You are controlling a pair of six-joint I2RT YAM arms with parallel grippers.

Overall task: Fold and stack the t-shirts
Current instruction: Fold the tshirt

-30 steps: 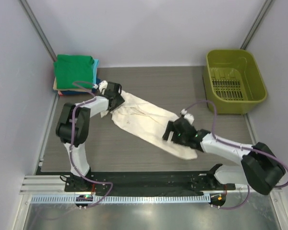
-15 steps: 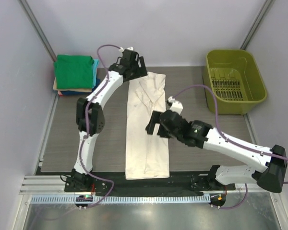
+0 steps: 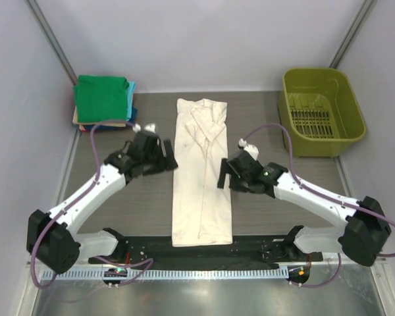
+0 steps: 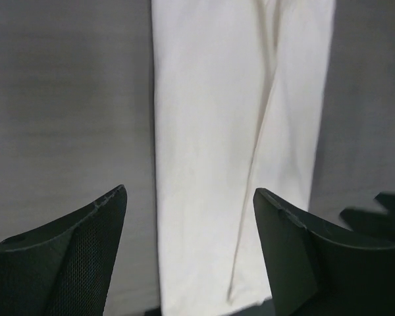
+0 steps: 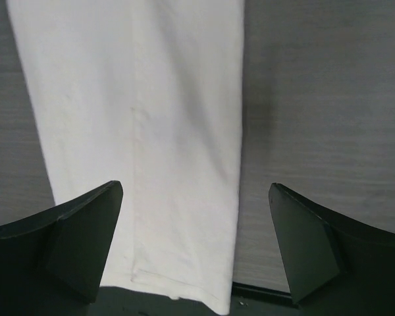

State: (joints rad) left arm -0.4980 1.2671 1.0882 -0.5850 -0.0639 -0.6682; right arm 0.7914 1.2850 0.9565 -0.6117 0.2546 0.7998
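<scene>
Left gripper [image 3: 167,160] and right gripper [image 3: 223,175], both spread and empty, flanking cream shirt [image 3: 201,191] stretched lengthwise from near table [image 3: 276,135] edge toward far edge.

The grey wood-grain table [image 3: 151,210] carries a cream t-shirt [image 3: 201,178], folded into a long strip and lying flat, collar far, hem at the near edge. Far left of that shirt sits a stack of folded t-shirts [image 3: 104,99], green on top. Far right of it stands an olive-green basket [image 3: 319,146].
</scene>
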